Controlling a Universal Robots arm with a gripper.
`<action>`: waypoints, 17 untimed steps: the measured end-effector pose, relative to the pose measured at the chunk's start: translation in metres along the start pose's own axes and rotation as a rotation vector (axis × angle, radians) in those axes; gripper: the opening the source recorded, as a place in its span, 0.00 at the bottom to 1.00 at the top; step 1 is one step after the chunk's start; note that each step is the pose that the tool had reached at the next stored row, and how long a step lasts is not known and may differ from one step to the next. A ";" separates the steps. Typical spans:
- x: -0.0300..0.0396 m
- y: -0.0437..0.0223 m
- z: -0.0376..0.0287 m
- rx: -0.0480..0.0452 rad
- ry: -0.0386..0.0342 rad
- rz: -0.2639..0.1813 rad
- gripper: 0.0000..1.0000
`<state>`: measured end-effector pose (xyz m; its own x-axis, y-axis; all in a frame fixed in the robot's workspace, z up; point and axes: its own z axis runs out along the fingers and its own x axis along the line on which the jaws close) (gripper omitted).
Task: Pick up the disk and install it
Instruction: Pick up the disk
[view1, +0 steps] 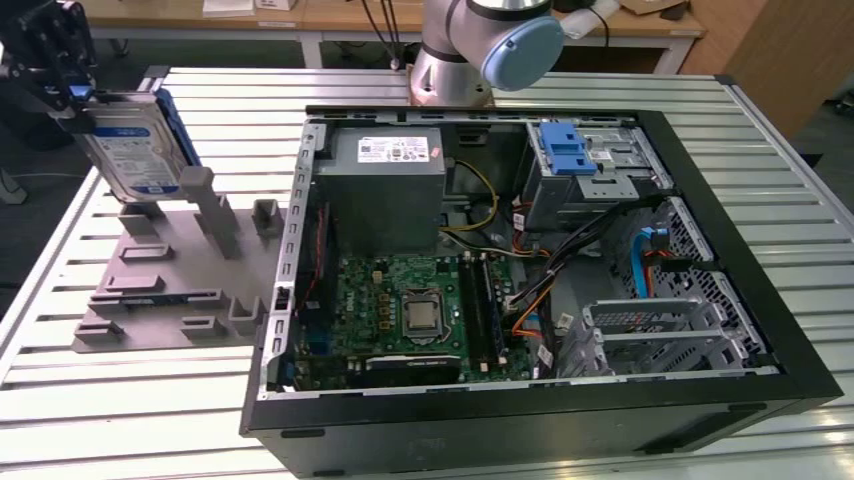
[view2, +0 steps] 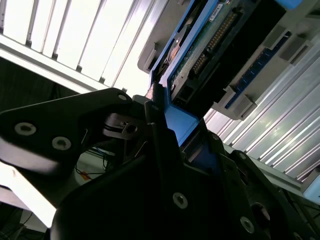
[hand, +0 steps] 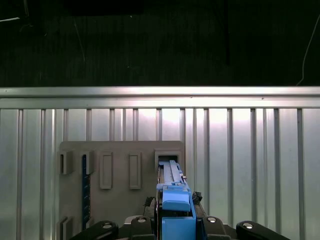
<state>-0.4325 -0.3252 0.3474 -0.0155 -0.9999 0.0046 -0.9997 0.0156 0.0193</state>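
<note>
Heads up, your tool (view1: 78, 98) is clamped on the top edge of the disk (view1: 134, 145). In the second wrist view the fingers (view2: 159, 131) pinch only the blue carrier frame (view2: 176, 120), so it's a thin grip on plastic. The disk hangs upright over the grey holder block (view1: 160, 290) at the exterior view's left, well apart from the open computer case (view1: 534, 430). I can't tell whether its lower end is clear of the slot (hand: 167, 156). My worry is that, held by one end, the disk could swing or slip in the grip, and if the bottom catches the holder's upright post (view1: 200, 195) just beside it, it could twist out. The drive bay (view1: 614, 165) with the blue latch (view1: 567, 150) sits at the far corner of the case. The grey power supply (view1: 387, 170) is near it and loose cables (view1: 587, 250) trail below, so I'd guess a tilted disk could snag on those or on the case wall. The desk (view1: 107, 420) is slatted metal, so a drop would be hard on it.
</note>
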 end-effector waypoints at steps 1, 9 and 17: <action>0.0000 0.0000 -0.0003 0.0000 -0.0001 0.000 0.36; 0.0000 0.0001 -0.0033 -0.0001 0.0000 0.000 0.36; 0.0000 0.0001 -0.0067 0.0000 0.0000 0.000 0.36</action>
<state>-0.4325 -0.3251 0.3541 -0.0154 -0.9999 0.0045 -0.9997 0.0155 0.0194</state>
